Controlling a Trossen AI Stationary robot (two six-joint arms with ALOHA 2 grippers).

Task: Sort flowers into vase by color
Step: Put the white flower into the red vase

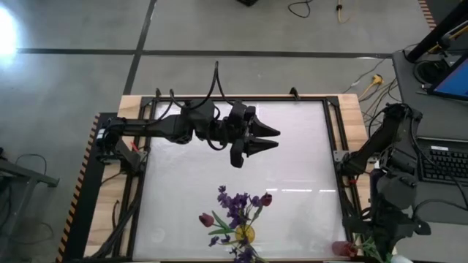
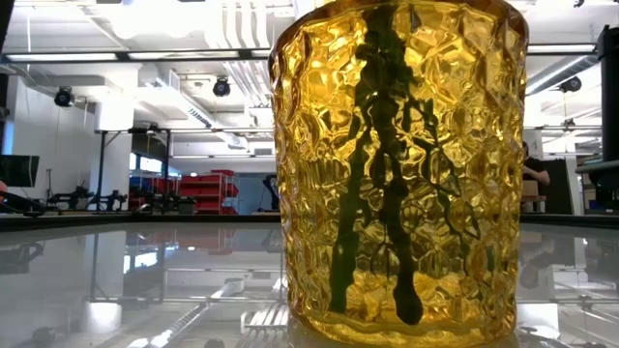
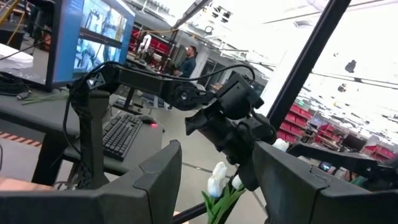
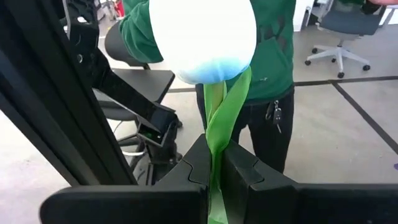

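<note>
An amber glass vase [image 2: 397,164] stands near the table's front edge [image 1: 245,234]. It holds purple sprigs [image 1: 235,203] and dark red tulip buds [image 1: 207,218], and their stems show through the glass. My right gripper [image 4: 216,163] is off the table's right side, shut on a white tulip [image 4: 202,40]. The left wrist view shows it too, with white buds [image 3: 217,177] below it. My left gripper [image 1: 275,138] hangs open over the table's middle, pointing toward the right arm, with nothing between its fingers. My right gripper pinches the white tulip's green stem and leaf [image 4: 215,144] between its two fingers, a short way below the bud. The bud stands out beyond the fingertips, lifted clear of the table. The lower stem runs back between the fingers, out of sight.
A black frame [image 1: 330,131] borders the white table top. A red glass vase and green leaves [image 1: 371,252] show at the near right corner. A desk with a keyboard [image 1: 446,162] and a person in green [image 4: 273,56] are beyond the right side.
</note>
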